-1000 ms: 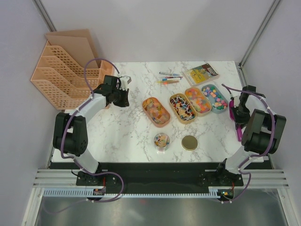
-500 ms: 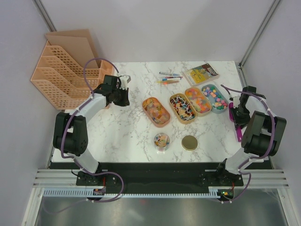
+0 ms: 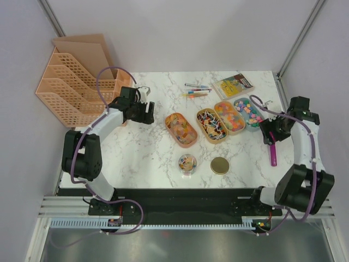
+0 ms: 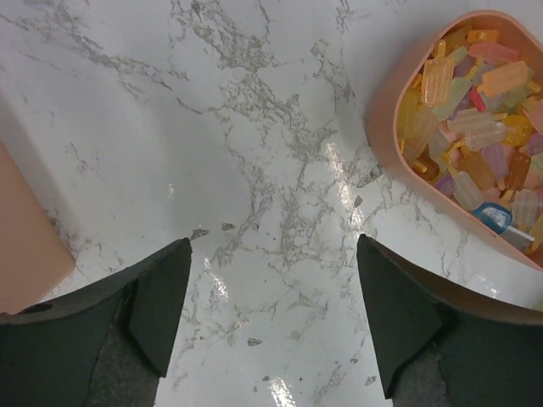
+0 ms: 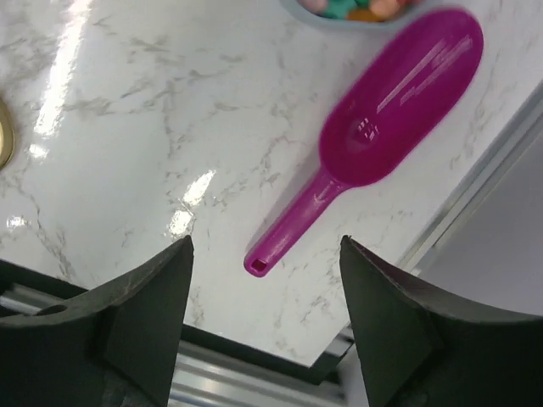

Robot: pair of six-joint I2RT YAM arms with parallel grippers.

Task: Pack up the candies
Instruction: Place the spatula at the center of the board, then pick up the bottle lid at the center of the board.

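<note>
Hovering low over the marble table (image 4: 254,102), the left gripper (image 4: 270,254) has its jaws spread wide, with only bare stone between them. Ahead of it and off to its right sits a peach tray (image 4: 383,136) heaped with candies (image 4: 475,102). These are translucent yellow, orange and pink gummies shaped like ice lollies. The tray is near the gripper but clear of its fingers (image 4: 161,297). On the gripper's left and slightly behind it, a corner of the peach file rack (image 4: 25,254) edges into the wrist view.

The right gripper (image 5: 265,250) is also wide open and grips nothing. A purple scoop (image 5: 382,110) lies flat on the table directly ahead of it. As the wrist camera sees it, the open end of the scoop's handle falls between the two fingers and touches neither. The bowl points away from the gripper. Just past the bowl is the rim of a teal tray (image 5: 335,17) with more sweets inside.

From above, a tan tray (image 3: 199,116) and an orange tray (image 3: 216,109), both full of sweets, lie in a row between the peach and teal ones, in the space between the two grippers. A small round jar (image 3: 180,165) of mixed pieces and a gold lid (image 3: 220,165) sit nearer the arm bases. Some pens (image 3: 193,91) and a yellow packet (image 3: 233,85) lie beyond the trays.
</note>
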